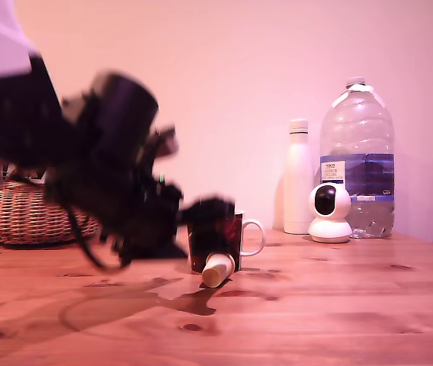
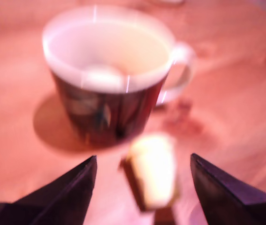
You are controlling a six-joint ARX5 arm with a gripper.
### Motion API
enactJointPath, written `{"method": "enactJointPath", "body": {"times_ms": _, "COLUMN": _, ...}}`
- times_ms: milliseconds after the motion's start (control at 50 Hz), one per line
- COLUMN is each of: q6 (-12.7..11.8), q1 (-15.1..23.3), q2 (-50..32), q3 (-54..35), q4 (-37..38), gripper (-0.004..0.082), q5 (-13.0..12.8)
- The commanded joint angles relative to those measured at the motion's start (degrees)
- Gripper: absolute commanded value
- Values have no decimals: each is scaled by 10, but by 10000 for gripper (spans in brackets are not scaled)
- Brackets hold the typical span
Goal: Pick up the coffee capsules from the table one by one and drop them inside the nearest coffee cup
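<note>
We note a reddish plank table (image 1: 315,305) with dark knots. On it stand a dark mug (image 1: 235,232), a white bottle (image 1: 298,179), a clear water jug (image 1: 357,160), a small white camera (image 1: 330,213) and a wicker basket (image 1: 26,213); a cream capsule (image 1: 218,270) lies just beside the mug.

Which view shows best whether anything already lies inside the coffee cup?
The wrist view: it looks down into the coffee cup, where a pale rounded shape sits near the inner wall, too blurred to identify. The exterior view sees the cup side-on, partly behind the gripper, so its inside is hidden.
</note>
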Motion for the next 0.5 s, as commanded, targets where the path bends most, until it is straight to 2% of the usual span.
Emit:
{"method": "enactJointPath", "body": {"times_ms": 0, "q6": 5, "q1": 0, "q2": 9, "q3": 1, "q4": 9, "gripper": 568, "q5": 3}}
{"method": "enactJointPath", "body": {"times_ms": 280, "q6": 10, "q1": 1, "q2": 29, "q3": 15, "q4": -3, "gripper": 560, "q5": 24}}
{"method": "enactJointPath", "body": {"times_ms": 360, "q6": 10, "q1": 1, "q2": 29, "q3": 15, "q4": -9, "gripper": 517, "q5": 24}}
{"method": "enactJointPath", "body": {"times_ms": 480, "q6": 23, "q1": 1, "q2": 30, "q3": 16, "q4": -14, "gripper": 452, "q5": 24}}
